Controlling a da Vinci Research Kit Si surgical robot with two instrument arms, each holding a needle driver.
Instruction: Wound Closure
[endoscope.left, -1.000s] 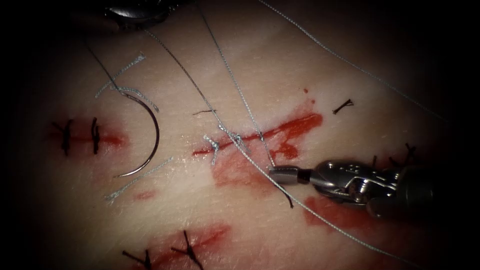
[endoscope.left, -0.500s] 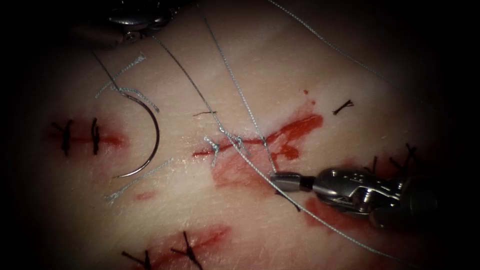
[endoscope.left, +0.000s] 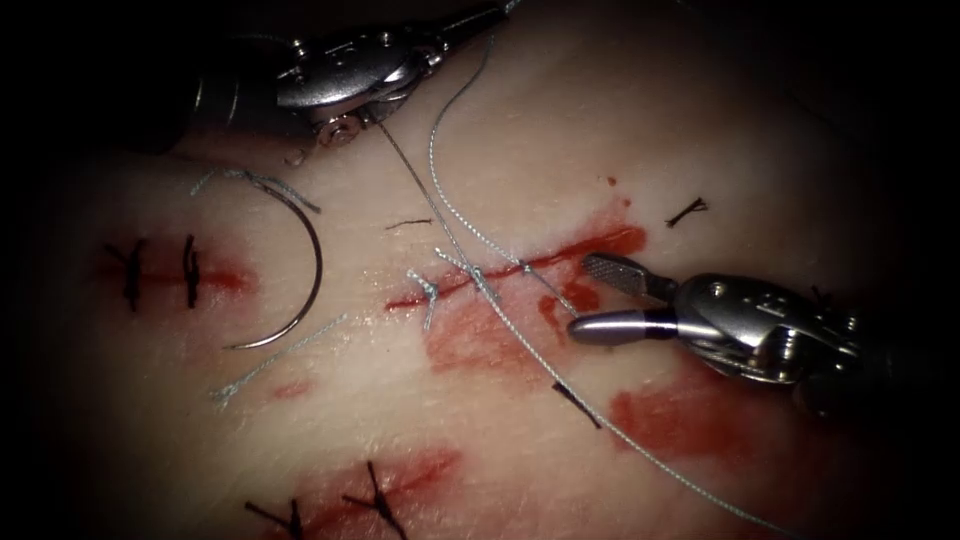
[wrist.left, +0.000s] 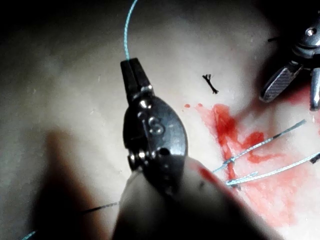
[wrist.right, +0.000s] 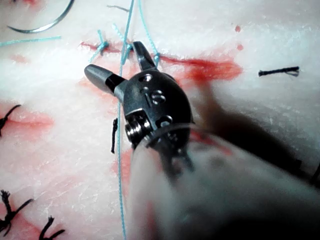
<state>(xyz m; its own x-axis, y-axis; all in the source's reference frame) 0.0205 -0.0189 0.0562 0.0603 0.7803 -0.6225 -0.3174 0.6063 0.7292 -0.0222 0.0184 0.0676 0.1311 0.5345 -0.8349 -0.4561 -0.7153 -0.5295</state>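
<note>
The cut runs across the tissue, with red fluid around it and a thread knot on it. My left tool is beyond the cut, its jaws shut on the thread, which curves slack down to the knot; its tip pinches the strand. My right tool sits just right of the knot with jaws open, holding nothing; a strand passes by its jaws. The curved needle lies free on the tissue, left of the cut.
Dark finished stitches sit at the far left, along the near edge and behind the right tool. Cut thread bits lie loose. A long strand trails toward the lower right.
The right tool has let go of the thread, opened its jaws and moved up toward the cut. The left tool came down into view, and the taut strands went slack.
</note>
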